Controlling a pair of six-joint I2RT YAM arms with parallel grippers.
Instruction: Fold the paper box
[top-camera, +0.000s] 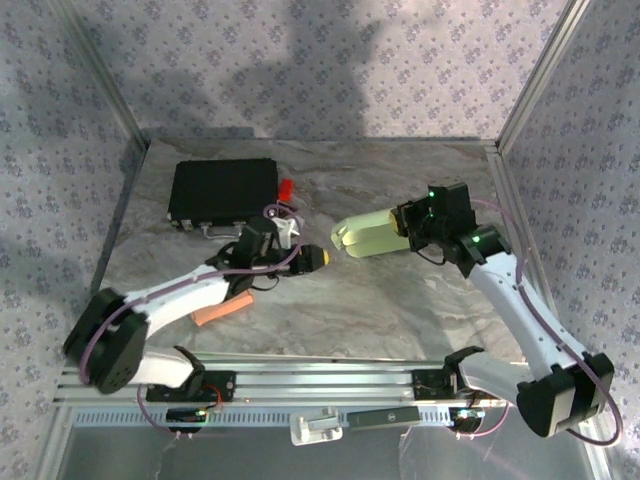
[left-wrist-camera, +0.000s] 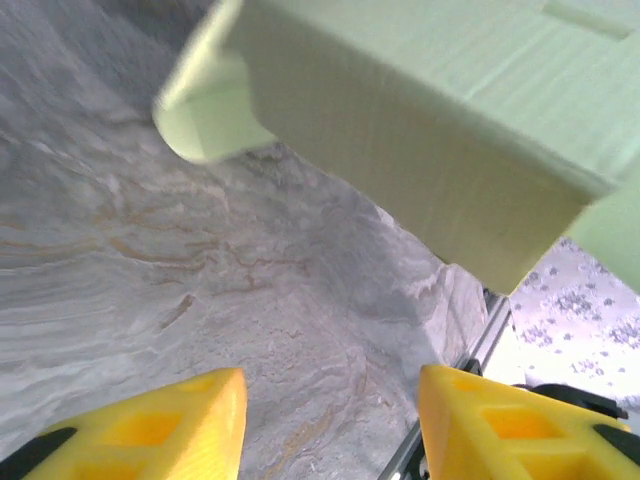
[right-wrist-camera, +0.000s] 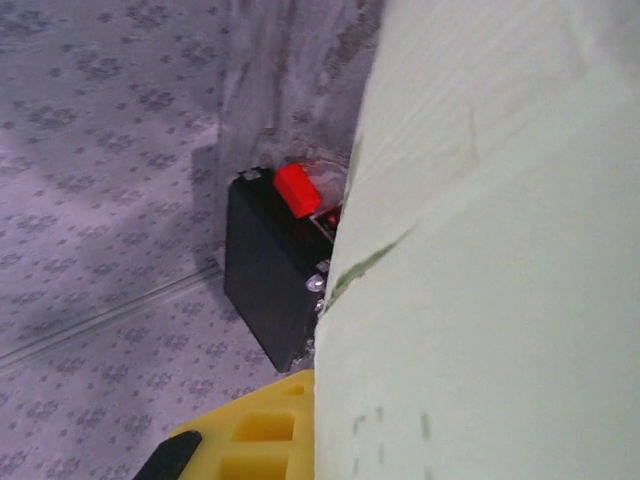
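The right tool (top-camera: 406, 234) is clenched on one end of the box (top-camera: 372, 235), pinching a thin wall of pale green card. It holds the box in the air, to the right of the black case (top-camera: 222, 190) and a little nearer the arms than the case is. Gripped by that end, the box points its loose, flapped end back toward the case. This looks chosen so that this arm acts as a clamp while the other arm reaches the flaps. In the right wrist view, one yellow finger (right-wrist-camera: 262, 432) lies flat against the card.

The left tool (left-wrist-camera: 330, 425) is released. Its two yellow fingers (left-wrist-camera: 170, 420) stand apart, with nothing between them but bare bench (left-wrist-camera: 150, 300) below. It sits off the case's near right corner, facing the box's free end. It is close to that end but, as far as I can tell, not touching it. From its wrist view the box hangs above and ahead, with a rounded flap sticking out. I judge the spread suits pushing or pinching that flap next.

A small red piece (top-camera: 287, 187) sits at the case's right edge. An orange block (top-camera: 222, 310) lies on the bench well in front of the case. Neither seems part of the fold.
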